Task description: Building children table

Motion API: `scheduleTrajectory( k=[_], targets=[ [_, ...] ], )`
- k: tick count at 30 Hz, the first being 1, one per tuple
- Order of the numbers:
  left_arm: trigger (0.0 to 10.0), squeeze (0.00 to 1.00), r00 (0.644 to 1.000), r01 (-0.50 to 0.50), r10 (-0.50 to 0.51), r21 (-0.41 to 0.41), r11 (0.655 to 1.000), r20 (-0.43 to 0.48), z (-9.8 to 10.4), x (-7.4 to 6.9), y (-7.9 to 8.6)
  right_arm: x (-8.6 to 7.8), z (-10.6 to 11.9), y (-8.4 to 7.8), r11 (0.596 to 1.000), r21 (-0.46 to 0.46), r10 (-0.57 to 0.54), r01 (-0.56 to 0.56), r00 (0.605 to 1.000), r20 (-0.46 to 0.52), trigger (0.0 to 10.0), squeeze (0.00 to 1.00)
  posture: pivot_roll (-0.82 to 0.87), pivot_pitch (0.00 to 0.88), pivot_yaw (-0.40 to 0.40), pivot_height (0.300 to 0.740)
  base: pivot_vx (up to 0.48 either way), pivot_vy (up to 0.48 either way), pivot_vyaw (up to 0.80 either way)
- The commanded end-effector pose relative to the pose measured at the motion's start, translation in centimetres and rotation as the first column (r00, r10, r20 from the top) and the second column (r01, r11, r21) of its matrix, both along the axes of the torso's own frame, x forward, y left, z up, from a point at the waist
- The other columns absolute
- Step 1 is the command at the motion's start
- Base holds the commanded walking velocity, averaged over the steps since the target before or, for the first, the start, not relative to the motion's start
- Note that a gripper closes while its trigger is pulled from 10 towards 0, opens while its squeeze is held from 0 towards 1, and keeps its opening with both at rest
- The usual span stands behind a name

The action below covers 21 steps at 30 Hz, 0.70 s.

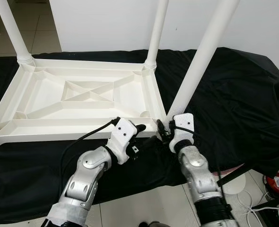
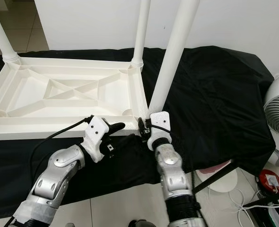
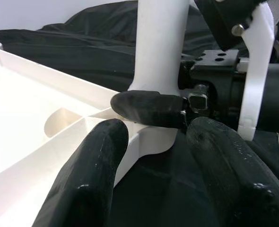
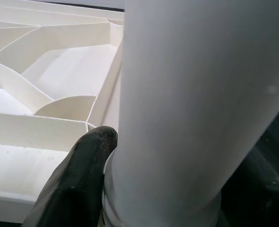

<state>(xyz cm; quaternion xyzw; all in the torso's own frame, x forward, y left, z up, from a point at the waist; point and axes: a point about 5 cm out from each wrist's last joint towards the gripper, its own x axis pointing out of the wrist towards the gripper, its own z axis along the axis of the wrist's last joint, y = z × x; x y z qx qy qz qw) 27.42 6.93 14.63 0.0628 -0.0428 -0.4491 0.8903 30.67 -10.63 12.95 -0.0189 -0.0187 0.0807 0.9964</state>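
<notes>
R gripper (image 1: 164, 128) clamps leg (image 1: 196, 61) base, lower centre | L gripper (image 3: 153, 156) wide, empty | I keep leg upright, seat into tabletop (image 1: 45, 101) corner socket.

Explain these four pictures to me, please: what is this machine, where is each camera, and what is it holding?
This is a humanoid robot with two silver arms, each ending in a hand of two black fingers. The two wide pictures come from cameras in its head, looking down; the two close ones come from cameras on its wrists. Before it, an upside-down white plastic children's table top lies on a black cloth, with legs standing up at its corners. The right hand grips the base of the nearest table leg at the near corner; one of its fingers presses against the leg. The left hand hovers open beside that corner, holding nothing.
</notes>
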Motion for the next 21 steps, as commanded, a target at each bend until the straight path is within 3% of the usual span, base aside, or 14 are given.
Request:
scheduleTrajectory(
  k=[1, 6, 11, 12, 16, 21],
  targets=[
    [10.0, 0.0, 0.999, -0.037, 0.037, -0.014, 0.999, -0.008, -0.1, 0.2, -0.2, -0.5, -0.8, 0.4, 0.999, 0.041, 0.018, -0.016, 0.999, -0.049, 10.0, 1.0, 0.04, 0.049, -0.071, 0.74, 0.0, 0.0, 0.0],
    [10.0, 0.0, 0.999, -0.033, 0.033, -0.016, 0.999, -0.007, -0.1, 0.2, -0.2, -0.7, -0.4, 0.1, 0.998, 0.058, 0.03, -0.028, 0.999, -0.037, 10.0, 1.0, 0.04, 0.051, -0.071, 0.74, 0.0, 0.0, 0.0],
    [10.0, 0.0, 0.999, -0.042, 0.042, -0.024, 0.999, -0.008, 0.0, 0.3, -0.2, -0.9, 0.1, -1.4, 0.999, 0.042, 0.036, -0.035, 0.999, -0.015, 10.0, 1.0, 0.04, 0.066, -0.075, 0.74, 0.0, 0.0, 0.0],
    [10.0, 0.0, 0.999, -0.043, 0.043, -0.025, 0.999, -0.008, 0.0, 0.4, -0.3, -1.0, 0.0, -1.7, 0.997, 0.028, 0.071, -0.071, 0.997, -0.014, 10.0, 0.0, 0.03, 0.07, -0.075, 0.74, 0.0, 0.0, 0.0],
    [10.0, 0.0, 0.999, -0.043, 0.042, -0.026, 0.999, -0.009, 0.0, 0.3, -0.3, -1.2, -0.2, -2.3, 0.991, 0.023, 0.132, -0.132, 0.991, -0.005, 10.0, 0.0, 0.03, 0.072, -0.077, 0.74, 0.0, 0.0, 0.0],
    [10.0, 0.0, 0.999, -0.046, 0.046, -0.029, 0.999, -0.011, 0.0, 0.3, -0.2, -1.0, 0.0, -4.3, 0.963, -0.068, 0.261, -0.259, 0.965, 0.02, 10.0, 0.0, 0.04, 0.077, -0.078, 0.74, 0.0, 0.0, 0.0]
  ],
)
